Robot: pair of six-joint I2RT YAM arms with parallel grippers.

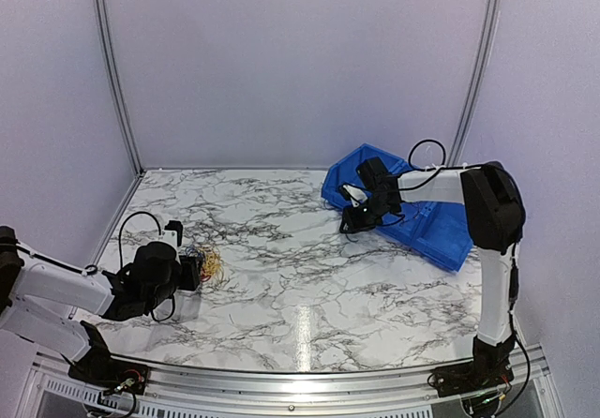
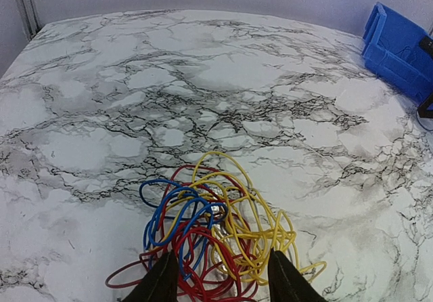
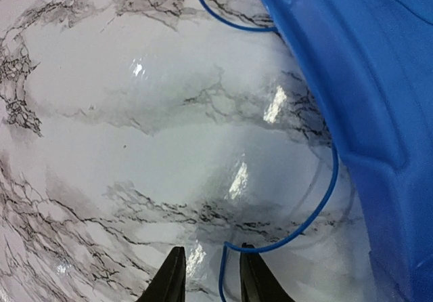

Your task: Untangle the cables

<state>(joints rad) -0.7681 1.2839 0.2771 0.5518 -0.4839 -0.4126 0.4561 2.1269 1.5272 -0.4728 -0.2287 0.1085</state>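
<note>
- Right gripper [image 3: 211, 253]: jaws part-spread. A single blue cable [image 3: 318, 207] runs up between the fingertips. The gap is wider than the wire, so nothing is pinched yet.
- That cable lies on the marble table [image 3: 122, 112], curving along the foot of the blue bin [image 3: 365, 78] and touching its wall in 2 places.
- Left gripper [image 2: 223, 258]: fingers stand apart, straddling the near edge of the tangle [image 2: 216, 221]. Red and yellow strands fill the gap. Whether the pads press them I cannot tell, as the contact is cut off at the frame edge.
- The tangle sits at the left of the table, well apart from the bin. Blue, red and yellow loops are interlaced, with a small metal end showing in the middle.

Step, as I judge it: 1 blue cable is already clear of the bunch and is being dealt with at the bin, and the rest is not yet separated.

Next move calls for: closing fully on a very thin wire lying flat, then lifting it over the bin wall.

In the way: the bin wall just beside the fingers, and the slack loop that could snag on it.
</note>
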